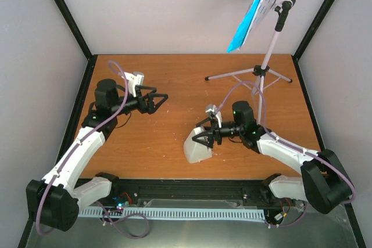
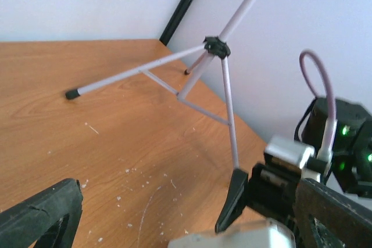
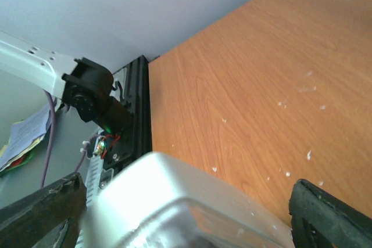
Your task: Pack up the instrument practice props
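Note:
The white music stand (image 1: 268, 56) rises on thin tripod legs (image 2: 216, 46) at the back right of the table, its perforated desk tilted high with blue and white sheet-music pages (image 1: 256, 13) on it. A small white pyramid-shaped metronome (image 1: 196, 148) lies on the table in front of the right arm. My right gripper (image 1: 201, 139) straddles it with jaws wide, and the metronome (image 3: 174, 207) fills the space between the fingers. My left gripper (image 1: 157, 100) hovers open and empty over the table's left middle, pointing right toward the stand, with bare wood between its fingers (image 2: 52, 210).
A wooden table (image 1: 174, 79) is boxed in by white walls with black corner posts (image 1: 67, 13). The stand's nearest leg (image 2: 229, 120) ends close behind the right wrist. A black rail (image 3: 139, 108) with wiring runs along the near edge.

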You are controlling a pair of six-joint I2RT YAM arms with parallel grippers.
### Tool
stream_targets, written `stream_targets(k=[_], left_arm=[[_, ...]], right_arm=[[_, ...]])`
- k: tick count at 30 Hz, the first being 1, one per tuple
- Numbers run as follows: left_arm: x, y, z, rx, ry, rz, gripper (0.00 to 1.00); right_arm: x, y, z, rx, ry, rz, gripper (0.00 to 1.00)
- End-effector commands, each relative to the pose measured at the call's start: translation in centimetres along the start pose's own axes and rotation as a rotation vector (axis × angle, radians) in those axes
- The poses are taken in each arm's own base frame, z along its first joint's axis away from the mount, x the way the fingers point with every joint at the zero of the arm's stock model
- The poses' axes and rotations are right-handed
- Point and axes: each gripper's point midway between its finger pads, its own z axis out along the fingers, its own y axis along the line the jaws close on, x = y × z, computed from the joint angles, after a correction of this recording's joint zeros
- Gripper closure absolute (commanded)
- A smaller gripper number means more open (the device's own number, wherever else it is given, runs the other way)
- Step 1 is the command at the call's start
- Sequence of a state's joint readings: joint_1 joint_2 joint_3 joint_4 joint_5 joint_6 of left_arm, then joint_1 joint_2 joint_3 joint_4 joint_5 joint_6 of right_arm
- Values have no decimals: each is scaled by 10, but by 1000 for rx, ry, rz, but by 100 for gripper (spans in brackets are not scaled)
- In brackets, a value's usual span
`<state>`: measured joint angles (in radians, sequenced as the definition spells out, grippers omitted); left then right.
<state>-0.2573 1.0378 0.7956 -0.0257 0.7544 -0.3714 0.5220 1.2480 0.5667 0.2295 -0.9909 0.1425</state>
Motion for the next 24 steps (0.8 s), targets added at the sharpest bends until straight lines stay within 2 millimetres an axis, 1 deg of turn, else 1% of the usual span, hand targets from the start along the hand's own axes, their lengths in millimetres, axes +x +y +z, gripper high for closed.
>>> stream_targets(k=[1,5,8,10,11,12,13,15,18,19,21,24], left_arm=[[-33,-14,-15,17,-13,14,1],[-46,-6,-24,-88,-10,87,1],[-54,2,-31,-168,-32,142,1],[-59,10,-35,-229,-54,163,1],[-62,14,-39,-267,-72,173,1],[-63,20,-41,-308,-85,182,1],[-67,23,-46,-345,-105,196,0],[-71,31,-54,-416,-136,220,1],[-73,39,-63,-486,-164,247,0],[-71,43,-64,-505,-168,246,0],[-70,47,-66,-526,-178,247,1],[-72,53,-74,-577,-218,252,0]], right_arm=[[25,-9,4,124,37,8,9],[37,-17,6,222,44,-31,16],[39,-21,14,317,43,-91,25],[36,-23,19,366,-2,-107,29],[27,-19,23,378,-50,-130,29],[21,-20,25,408,-86,-141,29],[17,-15,32,417,-107,-158,29],[3,-12,41,467,-170,-186,29],[-15,-14,64,507,-231,-175,28],[-11,-19,79,510,-218,-162,28],[-18,-23,105,532,-232,-159,28],[-24,-26,151,550,-228,-193,28]])
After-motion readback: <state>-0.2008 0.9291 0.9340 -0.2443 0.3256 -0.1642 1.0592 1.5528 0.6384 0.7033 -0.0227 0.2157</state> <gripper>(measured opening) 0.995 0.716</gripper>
